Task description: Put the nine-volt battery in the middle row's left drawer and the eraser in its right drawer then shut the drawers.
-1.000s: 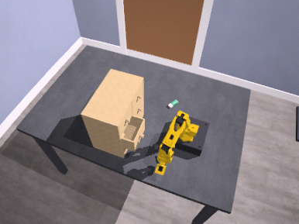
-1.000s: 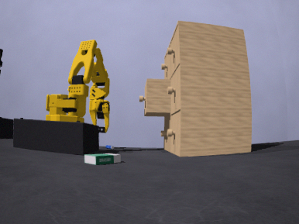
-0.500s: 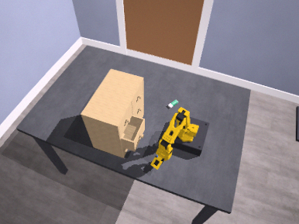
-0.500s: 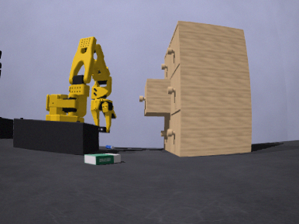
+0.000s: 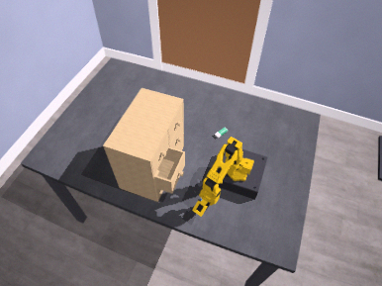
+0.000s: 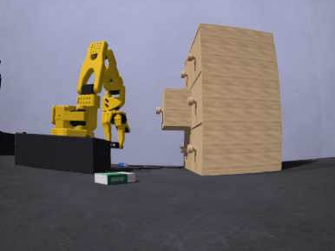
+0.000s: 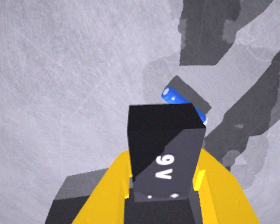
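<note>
My gripper [image 5: 199, 209] [image 6: 114, 146] [image 7: 163, 172] is shut on the black nine-volt battery [image 6: 114, 144] [image 7: 165, 145], held above the table with the "9V" print showing in the wrist view. The gripper is on the robot's side of the wooden chest [image 5: 131, 172] [image 6: 239, 99], apart from it. The left drawer of the middle row [image 5: 165, 183] [image 6: 177, 108] stands pulled out; its visible inside looks empty. The other drawers look shut. The green and white eraser [image 5: 224, 131] [image 6: 118, 178] lies on the table near the robot's base.
A blue cylindrical battery [image 6: 122, 164] [image 7: 172, 96] lies on the table beyond the held battery in the wrist view. The robot's black base block [image 5: 257, 164] [image 6: 61, 153] stands across from the chest front. The table's near edge [image 5: 238, 247] runs below the gripper in the top view.
</note>
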{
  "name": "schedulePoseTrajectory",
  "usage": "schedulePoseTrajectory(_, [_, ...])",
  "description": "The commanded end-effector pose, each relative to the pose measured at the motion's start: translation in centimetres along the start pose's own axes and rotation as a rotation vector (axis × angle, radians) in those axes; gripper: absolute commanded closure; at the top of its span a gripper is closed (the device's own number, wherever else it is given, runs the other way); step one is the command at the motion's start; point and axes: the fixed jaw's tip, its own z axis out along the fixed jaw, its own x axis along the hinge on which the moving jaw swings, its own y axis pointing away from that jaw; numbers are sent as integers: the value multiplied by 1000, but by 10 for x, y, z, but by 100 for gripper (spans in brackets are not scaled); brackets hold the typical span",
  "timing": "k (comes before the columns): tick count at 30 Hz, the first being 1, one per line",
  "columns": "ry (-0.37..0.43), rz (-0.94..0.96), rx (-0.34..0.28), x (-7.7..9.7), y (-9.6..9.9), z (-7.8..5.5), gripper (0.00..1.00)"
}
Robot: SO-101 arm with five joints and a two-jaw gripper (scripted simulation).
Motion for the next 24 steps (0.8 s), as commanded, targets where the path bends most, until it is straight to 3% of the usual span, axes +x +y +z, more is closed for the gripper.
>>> schedulePoseTrajectory(1, [-13, 17, -2, 0, -2, -1, 100])
schedulePoseTrajectory(13, [-13, 305, -4, 35, -46, -1, 100])
schedulePoseTrajectory(18, [-13, 305, -4, 35, -46, -1, 100])
schedulePoseTrajectory(24, [-13, 463, -6, 48, -68, -1, 100])
